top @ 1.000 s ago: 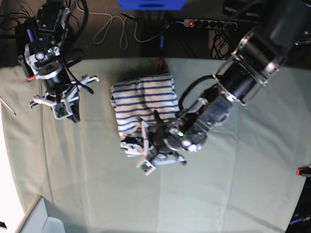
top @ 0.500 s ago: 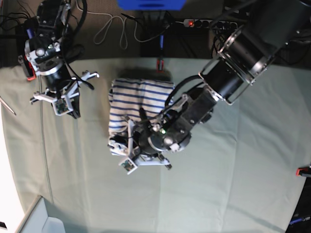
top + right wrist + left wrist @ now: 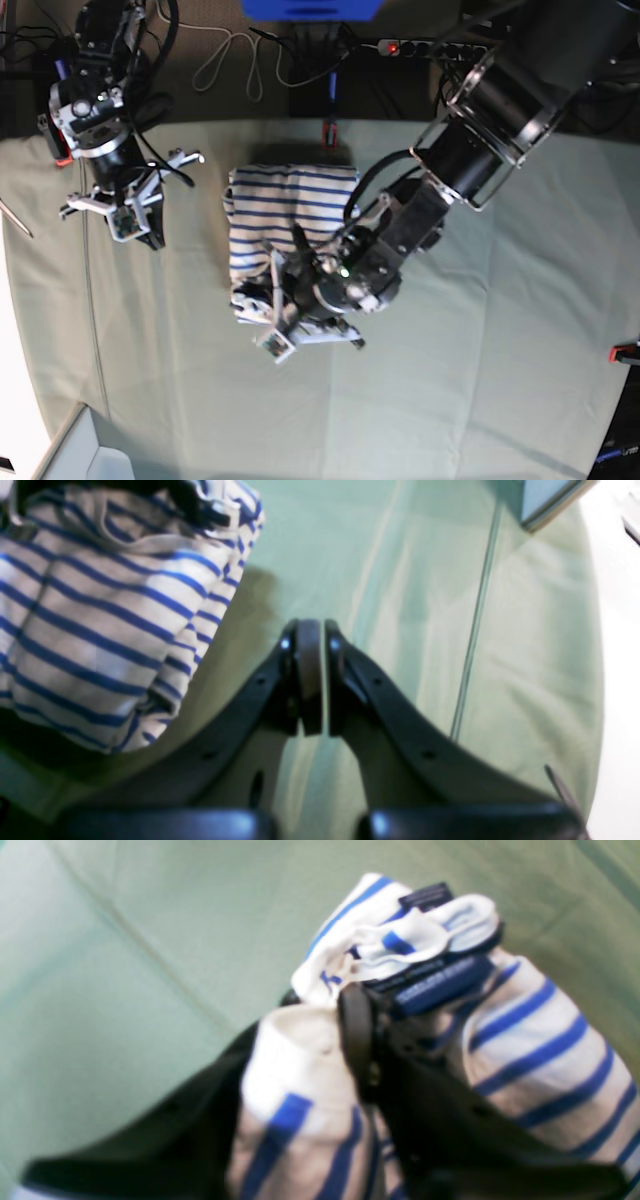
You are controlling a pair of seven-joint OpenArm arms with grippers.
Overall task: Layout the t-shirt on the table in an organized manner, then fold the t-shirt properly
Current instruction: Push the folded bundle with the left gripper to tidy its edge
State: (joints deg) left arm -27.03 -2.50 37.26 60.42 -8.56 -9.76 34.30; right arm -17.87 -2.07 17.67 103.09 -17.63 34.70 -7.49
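The white, blue-striped t-shirt (image 3: pixel 285 200) lies folded in a compact block at the middle back of the table (image 3: pixel 480 380). My left gripper (image 3: pixel 277 318) is low at the shirt's near edge. In the left wrist view its jaws (image 3: pixel 300 1040) stand partly apart, with a thick bunch of striped fabric (image 3: pixel 295 1090) filling the gap. More t-shirt (image 3: pixel 540 1050) drapes over the right finger, and the dark tag (image 3: pixel 425 896) shows at the tip. My right gripper (image 3: pixel 135 222) hovers left of the shirt. In the right wrist view it (image 3: pixel 310 635) is shut and empty, with the t-shirt (image 3: pixel 100 630) beside it.
A power strip (image 3: pixel 420 47) and loose cables (image 3: pixel 235 60) lie behind the table. Red clamps sit at the back edge (image 3: pixel 328 133) and the right edge (image 3: pixel 625 352). A pale box corner (image 3: pixel 80 455) stands at the front left.
My left gripper dragged the shirt's near edge to the left, then came back slightly right. The shirt block now looks narrower and more bunched at the front. The right arm barely moved.
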